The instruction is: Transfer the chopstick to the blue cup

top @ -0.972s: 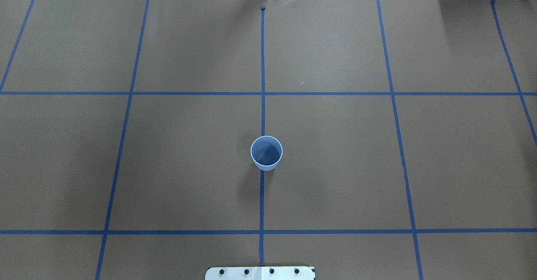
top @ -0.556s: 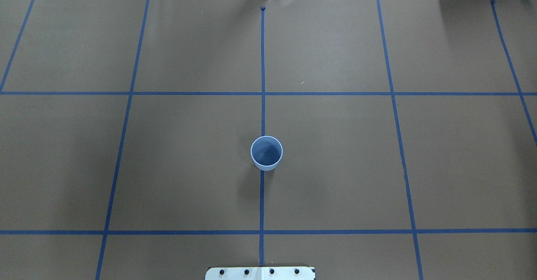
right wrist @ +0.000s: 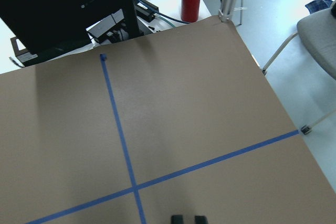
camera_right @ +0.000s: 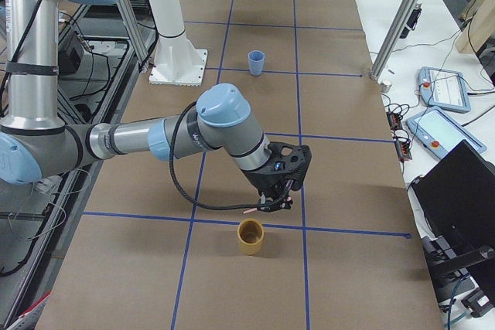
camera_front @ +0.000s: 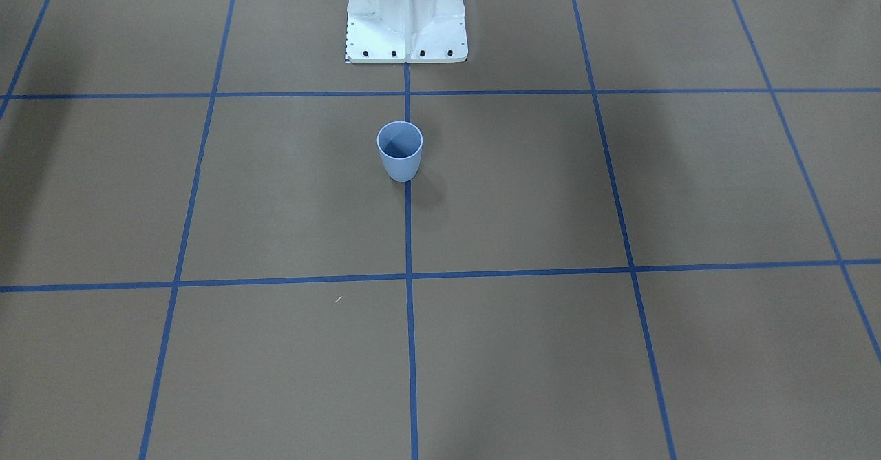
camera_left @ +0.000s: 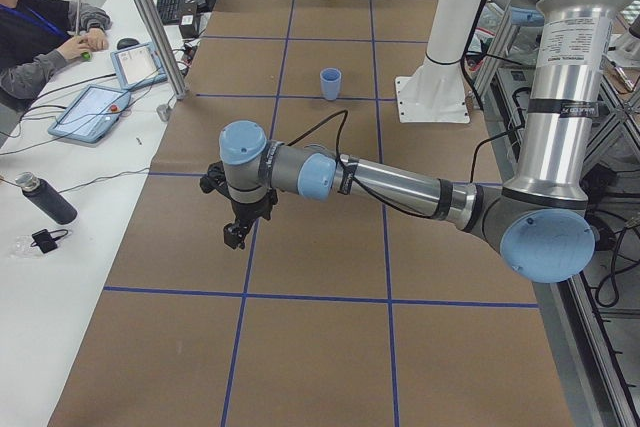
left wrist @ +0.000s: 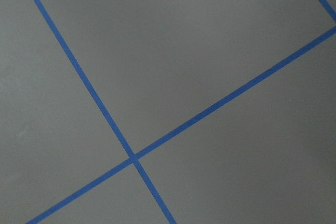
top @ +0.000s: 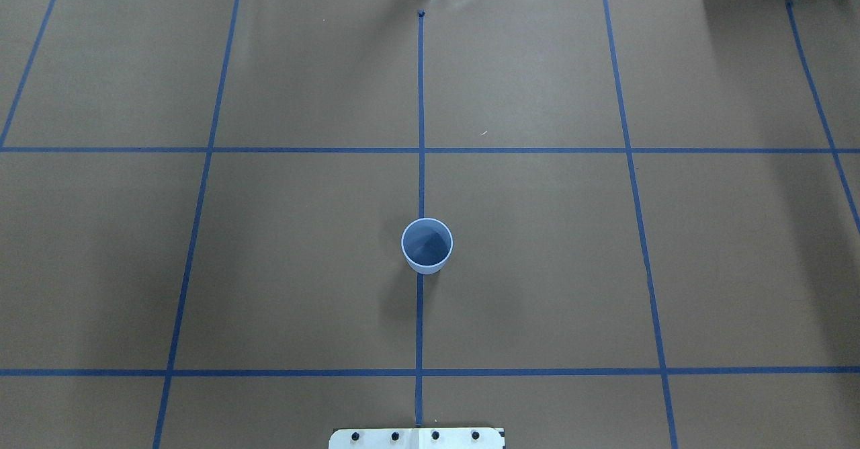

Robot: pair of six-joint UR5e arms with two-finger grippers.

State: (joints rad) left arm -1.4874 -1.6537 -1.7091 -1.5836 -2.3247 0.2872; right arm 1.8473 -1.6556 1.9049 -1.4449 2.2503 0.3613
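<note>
Brown-papered table (top: 537, 267), taped into blue squares. Right arm (camera_right: 139, 138) stretched out high toward the right end. Left arm (camera_left: 400, 182) stretched out likewise toward the left end. On the centre line, near the white base (camera_front: 406, 40): blue cup (top: 426, 246), upright, seemingly with nothing in it, well apart from both grippers. At the far right end: yellow cup (camera_right: 250, 236), upright, well below the right gripper (camera_right: 278, 199).

Looks like the carrying step. Fingertips (right wrist: 177, 219) of the right gripper close together, with only a narrow gap. Seems pinched on a thin pink chopstick (camera_right: 254, 209), lying nearly level well above the yellow cup's rim and apparently clear of it. Left gripper (camera_left: 233, 237) hanging over bare paper. Cannot tell whether wide or narrow, being seen only from the side camera.

Next, judging from this:
- Swing left across the table to the blue cup.
- Tilt the stick toward upright and line its lower end over the mouth.
- Lower before letting go.

Small mouth and light cup, so probably easy to tip with a slanted stick.

Count: one table, two arms, two grippers, two cups (one blue, one yellow), one chopstick.
</note>
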